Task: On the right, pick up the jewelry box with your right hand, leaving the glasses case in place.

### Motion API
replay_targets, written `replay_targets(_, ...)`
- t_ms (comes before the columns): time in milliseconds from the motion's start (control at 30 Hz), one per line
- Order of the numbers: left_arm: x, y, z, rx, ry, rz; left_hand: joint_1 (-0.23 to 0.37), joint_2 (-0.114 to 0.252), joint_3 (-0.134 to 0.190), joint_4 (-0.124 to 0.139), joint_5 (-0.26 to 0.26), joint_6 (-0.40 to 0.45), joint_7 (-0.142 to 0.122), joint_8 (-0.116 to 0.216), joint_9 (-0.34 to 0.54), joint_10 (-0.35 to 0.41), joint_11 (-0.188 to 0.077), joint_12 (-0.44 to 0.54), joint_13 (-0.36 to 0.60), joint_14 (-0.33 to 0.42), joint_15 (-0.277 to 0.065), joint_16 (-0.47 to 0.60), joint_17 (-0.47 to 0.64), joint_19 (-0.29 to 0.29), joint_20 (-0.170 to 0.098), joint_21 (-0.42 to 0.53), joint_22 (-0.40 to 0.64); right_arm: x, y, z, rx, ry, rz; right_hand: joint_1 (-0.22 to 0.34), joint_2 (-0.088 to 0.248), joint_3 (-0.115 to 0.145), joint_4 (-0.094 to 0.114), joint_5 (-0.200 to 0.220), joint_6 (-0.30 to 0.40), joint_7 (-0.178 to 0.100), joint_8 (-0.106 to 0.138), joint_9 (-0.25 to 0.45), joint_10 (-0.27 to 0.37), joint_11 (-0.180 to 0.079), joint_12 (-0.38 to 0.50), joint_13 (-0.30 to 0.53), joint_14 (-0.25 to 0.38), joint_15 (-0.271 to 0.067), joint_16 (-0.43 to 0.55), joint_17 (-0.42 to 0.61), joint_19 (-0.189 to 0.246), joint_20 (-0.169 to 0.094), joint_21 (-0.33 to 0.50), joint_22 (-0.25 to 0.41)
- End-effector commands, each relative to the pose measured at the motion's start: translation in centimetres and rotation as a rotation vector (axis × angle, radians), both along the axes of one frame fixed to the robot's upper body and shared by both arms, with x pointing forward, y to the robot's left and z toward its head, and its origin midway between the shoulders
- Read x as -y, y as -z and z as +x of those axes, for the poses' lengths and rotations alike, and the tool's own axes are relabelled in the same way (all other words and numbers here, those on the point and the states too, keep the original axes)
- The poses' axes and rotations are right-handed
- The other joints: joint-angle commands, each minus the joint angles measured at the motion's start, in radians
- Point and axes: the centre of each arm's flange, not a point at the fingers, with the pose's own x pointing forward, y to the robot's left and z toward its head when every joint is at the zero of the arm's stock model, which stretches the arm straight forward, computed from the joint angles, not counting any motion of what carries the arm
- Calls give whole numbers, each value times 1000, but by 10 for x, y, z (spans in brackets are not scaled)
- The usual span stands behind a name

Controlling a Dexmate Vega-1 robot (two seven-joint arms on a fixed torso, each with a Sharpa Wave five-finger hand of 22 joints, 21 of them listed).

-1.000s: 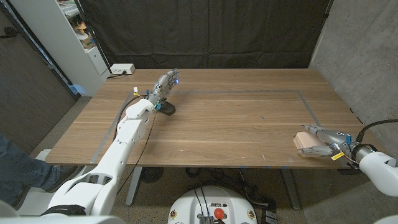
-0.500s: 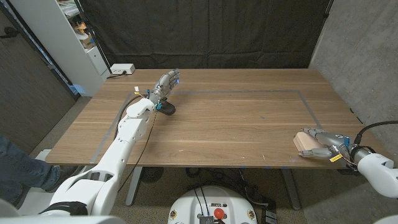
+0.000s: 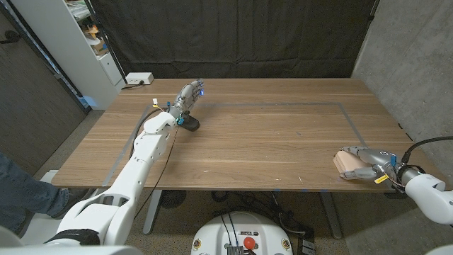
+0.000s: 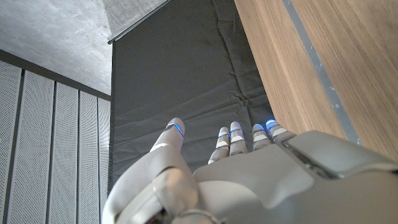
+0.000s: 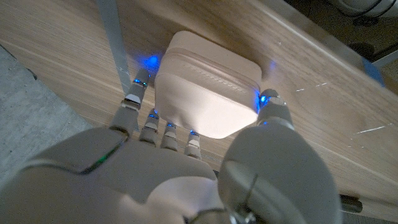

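Wooden surface (image 3: pixel 262 134), grey tape outline (image 3: pixel 352 122) marked across it, pale pink box (image 3: pixel 346 163) at the near right edge, small dark case (image 3: pixel 190 124) far left

jewelry box (image 3: pixel 347 165) on table (image 3: pixel 269 142) near right front corner

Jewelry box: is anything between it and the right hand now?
Nothing visible. The right hand already has its fingers on one side of the jewelry box and its thumb on the other, at the table's near right corner.
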Motion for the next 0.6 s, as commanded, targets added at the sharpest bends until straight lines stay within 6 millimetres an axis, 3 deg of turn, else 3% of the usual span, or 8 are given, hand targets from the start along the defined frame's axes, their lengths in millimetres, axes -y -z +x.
replay_targets(33,-2,1,0,0,4,-8,-5,2,5,-1,1,4,-4,0,3,5,0,3,5,-2,4,5,2,-1,13,6,2,-1,0,4,17,-16,9,49,39,9,4,-2,39,-3,15,2,41,-12,13,6,115,-93,8,5,17,-8,-2,0)
replay_targets(100,-2,1,0,1,5,-6,-5,2,5,-1,1,4,-6,0,3,7,-2,4,5,-2,5,5,2,-1,13,6,2,-1,-1,4,24,-15,12,53,42,10,6,-4,59,-6,20,3,55,-19,16,6,121,-99,10,6,20,-11,-4,0)
replay_targets(133,-2,1,0,2,5,-6,-5,2,5,-1,1,4,-5,0,3,6,-1,4,5,-2,5,5,2,-1,13,6,2,-1,-1,4,25,-17,13,62,46,11,7,-7,76,-4,22,3,75,-53,19,7,126,-100,10,8,24,-15,-9,0)
replay_targets(233,-1,0,0,4,6,-4,-5,2,6,0,1,4,-5,0,3,6,-3,4,5,-2,4,5,2,-1,13,6,2,0,-2,3,35,-19,20,74,56,13,10,-14,121,-7,32,3,111,-84,25,8,154,-123,20,12,36,-29,-16,0)
replay_targets(400,-1,-1,-2,7,7,-2,-6,2,6,0,1,4,-6,0,3,6,-2,3,5,-2,4,5,2,0,14,7,2,0,-3,3,50,-29,22,84,69,16,15,-22,148,-4,35,3,137,-74,29,10,183,-133,33,22,59,-54,-17,1)
replay_targets(600,0,-1,-2,7,6,-5,-6,2,6,0,1,4,-5,0,3,5,-3,3,5,-2,5,5,2,-1,14,7,2,1,-6,1,66,-39,20,88,71,17,15,-26,149,-1,32,3,130,-70,23,11,182,-131,33,25,64,-57,-19,1)
